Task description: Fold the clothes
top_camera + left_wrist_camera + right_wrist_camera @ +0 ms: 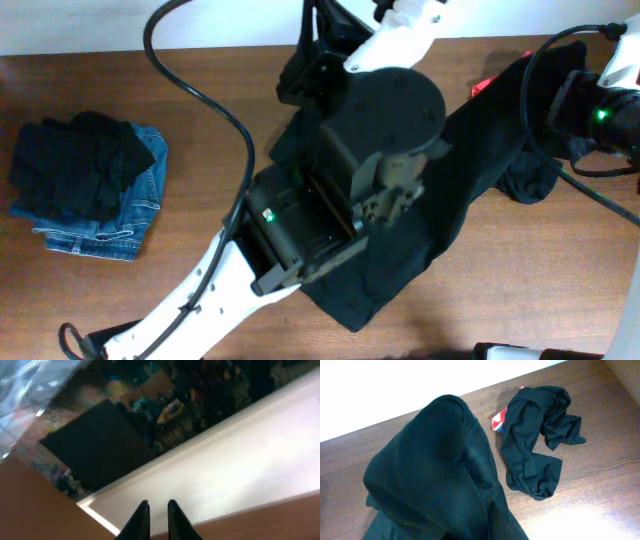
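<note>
Spreading the large black garment [470, 165] seems the step in hand: the right gripper, buried in the cloth, is closed, apparently pinching it. The left gripper [158, 521] is barely parted and empty, held high by the table's far edge. Next it likely needs a free edge.

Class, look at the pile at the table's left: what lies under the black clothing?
Under the black clothing lie blue denim jeans, showing at the pile's right and lower edges. The rest of the jeans is covered, so any further layers cannot be seen.
</note>
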Motion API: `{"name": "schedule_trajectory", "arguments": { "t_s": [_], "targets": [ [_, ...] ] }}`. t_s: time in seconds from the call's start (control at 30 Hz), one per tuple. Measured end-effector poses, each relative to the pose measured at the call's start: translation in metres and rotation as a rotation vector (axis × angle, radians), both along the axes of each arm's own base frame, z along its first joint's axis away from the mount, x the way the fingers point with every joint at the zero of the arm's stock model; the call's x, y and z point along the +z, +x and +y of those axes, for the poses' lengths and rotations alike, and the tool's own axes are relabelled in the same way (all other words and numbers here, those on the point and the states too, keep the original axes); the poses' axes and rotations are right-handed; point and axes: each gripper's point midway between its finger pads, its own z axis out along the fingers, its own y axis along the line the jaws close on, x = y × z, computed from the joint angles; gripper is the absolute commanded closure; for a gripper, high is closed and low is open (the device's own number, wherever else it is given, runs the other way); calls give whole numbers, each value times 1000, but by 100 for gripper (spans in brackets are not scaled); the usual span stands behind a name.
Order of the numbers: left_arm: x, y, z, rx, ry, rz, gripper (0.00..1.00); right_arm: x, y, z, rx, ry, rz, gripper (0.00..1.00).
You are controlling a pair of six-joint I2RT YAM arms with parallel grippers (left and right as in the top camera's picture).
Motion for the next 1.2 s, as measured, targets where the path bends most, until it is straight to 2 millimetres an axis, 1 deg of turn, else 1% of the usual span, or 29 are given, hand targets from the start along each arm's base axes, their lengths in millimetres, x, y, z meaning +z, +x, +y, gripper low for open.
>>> {"name": "schedule_trajectory", "arguments": {
  "t_s": [0.1,0.17,0.27,0.37,0.43,0.5,0.53,0.57,0.67,0.77,0.83,0.87,0.93,1.0,1.07,1.1,1.17,1.2],
  "targets": [
    [-19,5,-6,-55,44,61,84,0,0,1,4,4,-2,96],
    [-40,8,-17,-142,65,133,84,0,0,1,5,6,-1,96],
    [-64,8,-27,-222,48,217,84,0,0,2,8,8,-2,96],
    [-85,11,-20,-223,-16,290,84,0,0,2,10,10,-2,96],
    [-98,17,-7,-198,-67,343,82,0,0,3,12,13,-2,96],
    [-112,27,12,-160,-124,396,80,-1,0,5,21,21,1,96],
    [-118,32,22,-139,-153,419,78,-1,-1,6,23,29,4,96],
    [-123,39,33,-116,-188,442,73,-2,-1,7,22,39,8,96],
    [-135,63,75,-48,-319,488,72,-3,-1,9,18,58,10,96],
    [-147,83,115,-17,-449,538,72,-9,-1,9,-2,82,38,96],
    [-156,94,141,13,-514,565,73,-21,4,9,-17,102,82,96],
    [-162,99,152,33,-536,581,73,-31,10,8,-23,111,114,96],
    [-177,105,162,50,-557,630,73,-49,22,7,-32,128,174,96],
    [-194,109,158,42,-563,691,73,-73,37,3,-44,141,243,96],
    [-208,110,148,20,-556,747,74,-95,49,-3,-73,146,305,95],
    [-214,110,140,5,-547,774,73,-105,53,-9,-95,144,332,92],
    [-221,109,127,-23,-529,804,73,-119,58,-22,-142,131,370,83],
    [-223,107,119,-36,-516,814,73,-124,58,-30,-170,123,383,74]
  ]
}}
